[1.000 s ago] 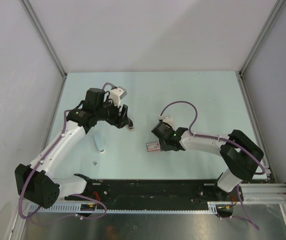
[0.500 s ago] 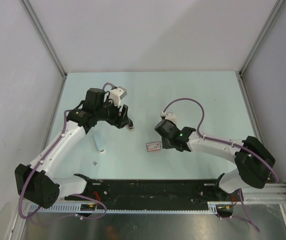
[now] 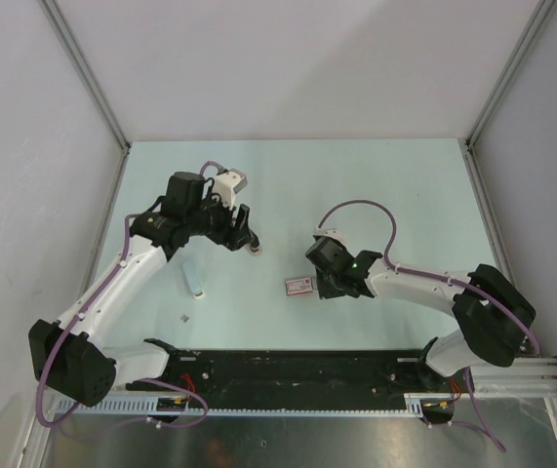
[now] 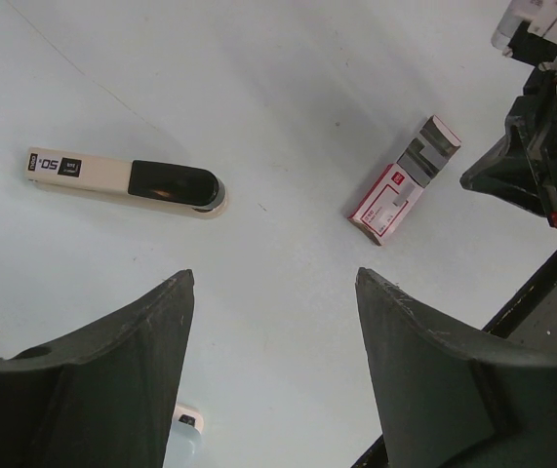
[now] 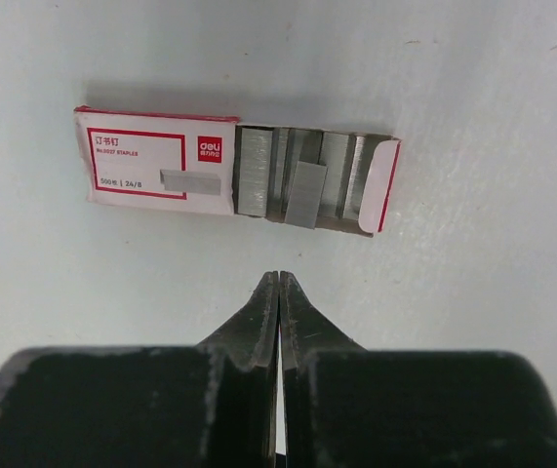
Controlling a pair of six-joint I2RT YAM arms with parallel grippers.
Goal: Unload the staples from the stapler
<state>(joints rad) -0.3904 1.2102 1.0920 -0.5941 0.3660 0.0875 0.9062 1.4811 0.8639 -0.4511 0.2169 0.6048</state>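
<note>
Two arms reach over a pale bench [image 3: 395, 185] closed in by grey wall panels. The left tool [image 4: 273, 322] hangs above the bench with its jaws spread wide and only bare surface between the fingers [image 4: 112, 380]. The stapler [image 4: 127, 182] lies flat on the bench beyond that gap and toward the left of the wrist view. Its dark end points toward the staple box [image 4: 400, 185], and its cream end carries a label reading "50". Stapler and box are well apart. From overhead the left tool [image 3: 242, 234] covers most of the stapler, so its position reads only from the wrist view. The right tool [image 5: 278, 292] has its fingertips pressed flat together, gripping nothing, with the tip just short of the box's long edge and a strip of bench between. The red-and-white box [image 5: 156, 161] lies with its tray slid partly out, showing grey staple strips [image 5: 254, 175] side by side. One shorter loose strip [image 5: 305, 193] sits skewed on top of them. In the left wrist view the right tool's dark body [image 4: 537, 156] stands just beside the box. A pale bluish-grey bar [image 3: 194, 277] lies beside the left forearm. A tiny grey speck [image 3: 185, 318] sits nearer the black base rail [image 3: 298, 369], too small to identify.
</note>
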